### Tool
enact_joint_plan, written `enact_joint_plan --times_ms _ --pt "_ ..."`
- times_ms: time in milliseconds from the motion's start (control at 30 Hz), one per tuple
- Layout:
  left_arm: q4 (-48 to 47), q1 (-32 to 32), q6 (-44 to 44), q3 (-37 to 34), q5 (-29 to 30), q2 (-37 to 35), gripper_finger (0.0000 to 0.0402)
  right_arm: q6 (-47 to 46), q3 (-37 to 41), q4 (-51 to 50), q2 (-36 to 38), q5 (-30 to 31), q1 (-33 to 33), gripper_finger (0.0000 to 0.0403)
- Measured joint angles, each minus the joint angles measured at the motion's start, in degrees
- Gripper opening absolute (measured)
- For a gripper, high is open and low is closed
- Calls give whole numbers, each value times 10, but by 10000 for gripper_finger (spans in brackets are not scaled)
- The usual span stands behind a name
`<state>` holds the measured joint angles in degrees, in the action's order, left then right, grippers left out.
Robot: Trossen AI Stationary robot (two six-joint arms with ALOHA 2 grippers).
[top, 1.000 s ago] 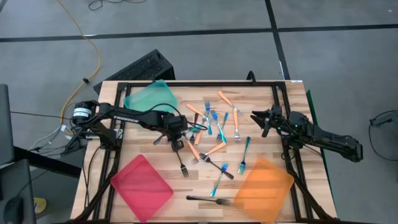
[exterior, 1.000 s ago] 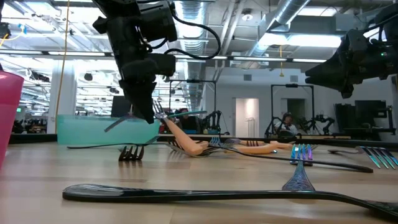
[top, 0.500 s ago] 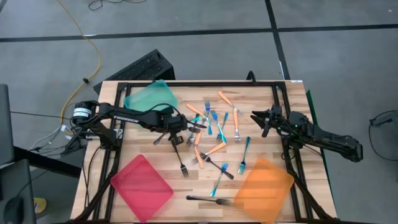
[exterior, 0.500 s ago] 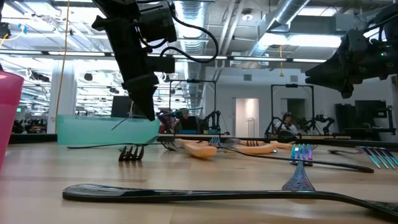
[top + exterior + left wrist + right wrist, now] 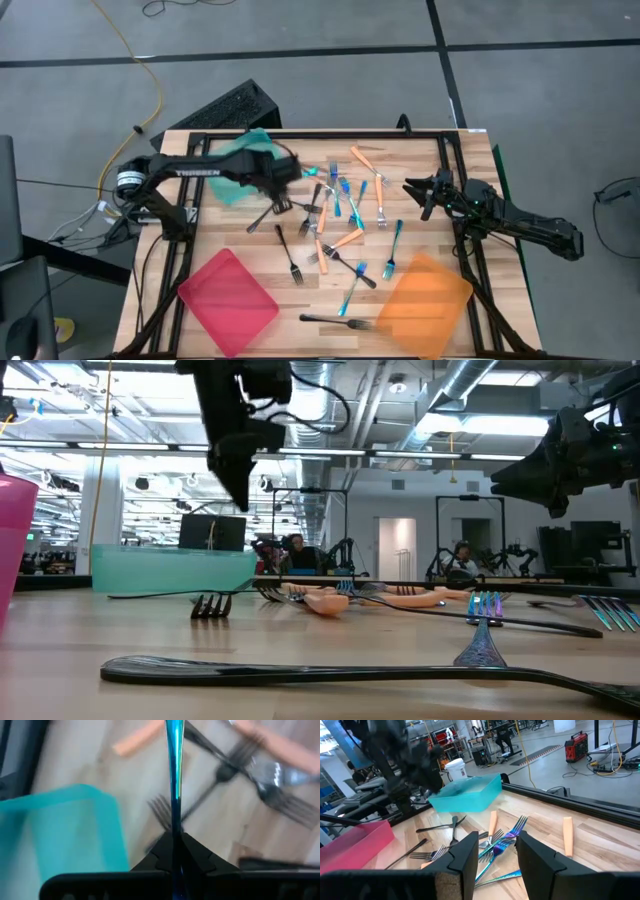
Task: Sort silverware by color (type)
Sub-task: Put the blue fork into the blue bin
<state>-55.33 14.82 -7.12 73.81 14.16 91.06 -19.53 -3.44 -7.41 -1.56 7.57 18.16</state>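
From above, I have the left gripper (image 5: 287, 170) at the near edge of the teal tray (image 5: 232, 158), with a blue-handled fork (image 5: 309, 171) sticking out from it toward the pile of forks (image 5: 345, 205) just beyond. A black fork (image 5: 262, 214) lies just below it. The red tray (image 5: 229, 302) sits well below. My right gripper (image 5: 415, 190) waits beside the pile's far side, the orange tray (image 5: 424, 304) below it.

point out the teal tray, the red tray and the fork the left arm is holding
teal tray (image 5: 470, 795): right wrist view, its side wall
red tray (image 5: 228, 300): high view, its middle
blue fork (image 5: 174, 775): left wrist view, the handle above the left gripper's fingers
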Motion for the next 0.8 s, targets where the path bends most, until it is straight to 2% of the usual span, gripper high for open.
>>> enact_joint_plan --times_ms 167,367,500,633,800 --pt "-29 78 37 14 -2 -45 0 0 0 0 0 0 0 155" --pt "-39 205 73 -21 -18 -116 0 1 0 0 0 0 0 155" --pt "-28 271 93 -47 -33 -132 0 1 0 0 0 0 0 155" --pt "3 310 103 -86 -55 -131 0 1 0 0 0 0 0 155" --pt "29 316 128 -141 -60 -131 0 1 0 0 0 0 0 155"
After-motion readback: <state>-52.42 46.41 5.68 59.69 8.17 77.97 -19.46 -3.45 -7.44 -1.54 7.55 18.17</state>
